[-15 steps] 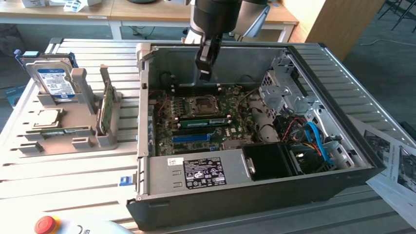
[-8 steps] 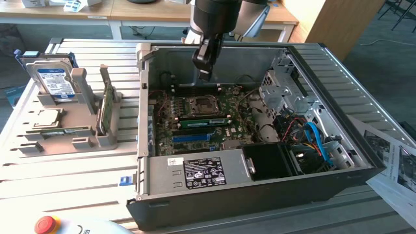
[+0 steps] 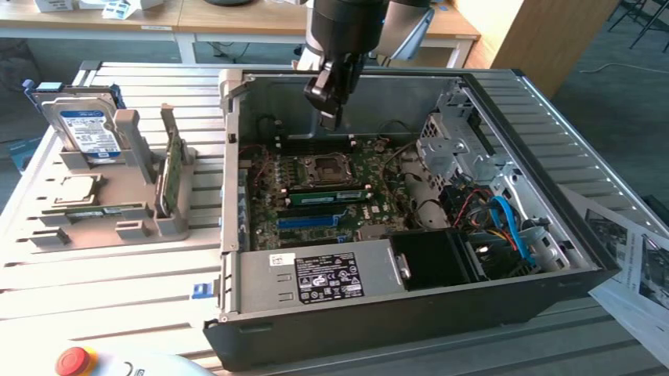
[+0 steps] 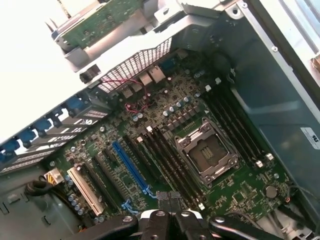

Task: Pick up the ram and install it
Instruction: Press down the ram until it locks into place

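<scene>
An open computer case (image 3: 418,313) lies on its side on the slatted worktop (image 3: 105,274), taking up the middle and reaching close to the worktop's near edge, with its walls standing up around the motherboard (image 3: 313,196). Inside it, the power supply (image 3: 313,278) runs along the near wall and the drive cage (image 3: 460,141) and loose cables crowd the side toward the exterior view's right, so the open room is over the board itself, around the empty processor socket (image 3: 316,170) and the long memory slots (image 4: 172,160) beside it. The arm comes down from above the far wall, and its end effector (image 3: 326,98) hangs straight down over the far part of the board, above the socket, fingertips clenched together with nothing between them; in the wrist view the end effector (image 4: 170,212) sits over the slots. The ram (image 3: 169,176) stands on edge in a grey holder (image 3: 125,204) outside the case, toward the exterior view's left, well apart from the end effector. A hard drive (image 3: 86,129) stands upright at the holder's far end, and a processor chip (image 3: 71,190) lies flat just beside it.
</scene>
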You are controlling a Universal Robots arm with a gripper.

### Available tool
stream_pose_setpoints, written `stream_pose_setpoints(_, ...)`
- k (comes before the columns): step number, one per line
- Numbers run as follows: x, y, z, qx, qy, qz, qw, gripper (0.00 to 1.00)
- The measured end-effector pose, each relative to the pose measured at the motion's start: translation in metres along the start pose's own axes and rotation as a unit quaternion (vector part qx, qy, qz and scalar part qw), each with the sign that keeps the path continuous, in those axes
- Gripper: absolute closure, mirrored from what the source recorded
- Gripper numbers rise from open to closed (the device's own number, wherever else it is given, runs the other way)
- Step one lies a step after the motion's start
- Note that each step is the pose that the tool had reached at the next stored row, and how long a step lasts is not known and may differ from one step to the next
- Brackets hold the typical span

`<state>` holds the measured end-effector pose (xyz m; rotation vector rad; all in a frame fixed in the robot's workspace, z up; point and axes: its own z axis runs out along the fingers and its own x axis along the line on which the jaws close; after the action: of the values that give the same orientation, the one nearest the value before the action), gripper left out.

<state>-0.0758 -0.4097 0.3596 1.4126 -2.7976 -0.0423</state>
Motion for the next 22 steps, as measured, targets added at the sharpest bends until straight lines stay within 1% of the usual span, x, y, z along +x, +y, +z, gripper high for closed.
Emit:
stream_pose_setpoints(3, 0.0, 0.0, 0.0, 0.0001, -0.0006, 0.02, 0.9998, 0.89)
stream_pose_setpoints(6, 0.0, 0.0, 0.0, 0.0002, -0.0011, 0.039, 0.9993, 0.89)
stream_pose_setpoints(11, 0.0, 0.0, 0.0, 0.0004, -0.002, 0.071, 0.9975, 0.89)
stream_pose_setpoints(14, 0.0, 0.0, 0.0, 0.0005, -0.0025, 0.09, 0.9959, 0.89)
stream_pose_setpoints(17, 0.0, 0.0, 0.0, 0.0006, -0.003, 0.11, 0.9939, 0.89)
stream_pose_setpoints(20, 0.0, 0.0, 0.0, 0.0007, -0.0036, 0.129, 0.9916, 0.89)
stream_pose_setpoints(22, 0.0, 0.0, 0.0, 0.0008, -0.0039, 0.142, 0.9898, 0.89)
